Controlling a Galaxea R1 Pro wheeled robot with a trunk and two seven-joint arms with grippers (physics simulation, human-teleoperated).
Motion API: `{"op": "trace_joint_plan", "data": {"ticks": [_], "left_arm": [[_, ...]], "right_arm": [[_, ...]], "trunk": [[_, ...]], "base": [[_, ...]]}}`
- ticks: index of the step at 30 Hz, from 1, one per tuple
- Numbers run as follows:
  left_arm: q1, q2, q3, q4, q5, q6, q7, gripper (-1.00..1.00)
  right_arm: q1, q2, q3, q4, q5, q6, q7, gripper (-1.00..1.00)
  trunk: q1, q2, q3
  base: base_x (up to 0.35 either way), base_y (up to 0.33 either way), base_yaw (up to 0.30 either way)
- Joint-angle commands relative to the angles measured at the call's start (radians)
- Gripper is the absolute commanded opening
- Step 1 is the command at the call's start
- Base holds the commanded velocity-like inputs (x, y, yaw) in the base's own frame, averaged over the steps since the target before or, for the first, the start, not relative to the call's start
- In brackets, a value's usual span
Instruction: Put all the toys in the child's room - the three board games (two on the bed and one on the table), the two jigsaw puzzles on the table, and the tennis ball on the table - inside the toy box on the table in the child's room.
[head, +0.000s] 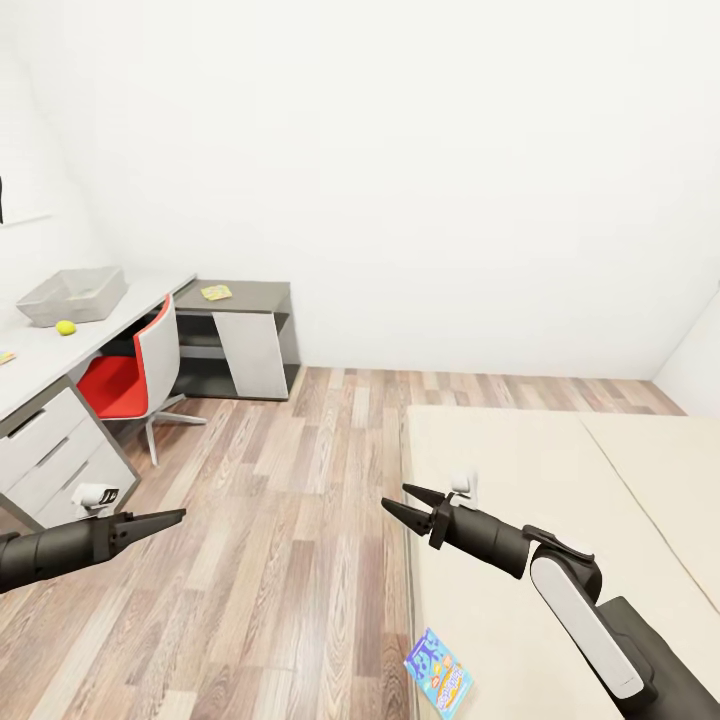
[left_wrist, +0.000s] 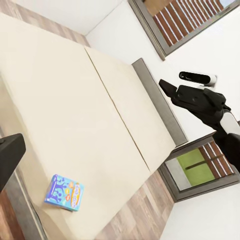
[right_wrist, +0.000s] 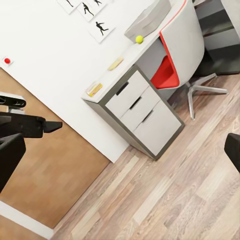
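Note:
A blue board game (head: 440, 672) lies flat near the foot corner of the bed (head: 560, 480), below my right gripper (head: 394, 496), which hangs open and empty over the bed's edge. The same board game (left_wrist: 65, 192) shows in the left wrist view. On the white desk stand the grey toy box (head: 72, 295) and, in front of it, the yellow tennis ball (head: 66, 327). A flat yellow box (head: 215, 292) rests on the lower side desk. Two flat boxes (right_wrist: 115, 63) (right_wrist: 94, 89) lie further along the desk. My left gripper (head: 180, 515) hovers open above the floor, holding nothing.
A red and white swivel chair (head: 135, 380) is pushed under the desk. A grey drawer unit (head: 55, 455) stands under the desk near my left arm. Wooden floor (head: 290, 480) runs between desk and bed.

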Motion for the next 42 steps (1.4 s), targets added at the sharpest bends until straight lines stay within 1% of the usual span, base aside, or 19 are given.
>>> {"op": "trace_joint_plan", "data": {"ticks": [1,9,37,42], "left_arm": [[-0.001,0.000,0.000,0.000,0.000,0.011,-0.004,1.00],[-0.001,0.000,0.000,0.000,0.000,0.011,-0.004,1.00],[-0.001,0.000,0.000,0.000,-0.001,0.011,-0.004,1.00],[-0.001,0.000,0.001,0.000,-0.001,0.011,-0.004,1.00]], "right_arm": [[-0.001,-0.001,0.001,0.000,-0.010,0.007,-0.002,1.00],[-0.001,-0.001,0.002,-0.001,-0.010,0.007,-0.002,1.00],[-0.001,-0.001,0.002,0.000,-0.009,0.007,-0.003,1.00],[-0.001,-0.001,0.002,0.000,-0.009,0.007,-0.003,1.00]], "trunk": [[0.001,-0.002,-0.002],[0.001,-0.002,0.008],[0.001,-0.002,0.054],[0.001,-0.002,0.058]], "base": [[0.000,0.000,0.000],[0.000,0.000,0.000],[0.000,0.000,0.000],[0.000,0.000,0.000]]}}
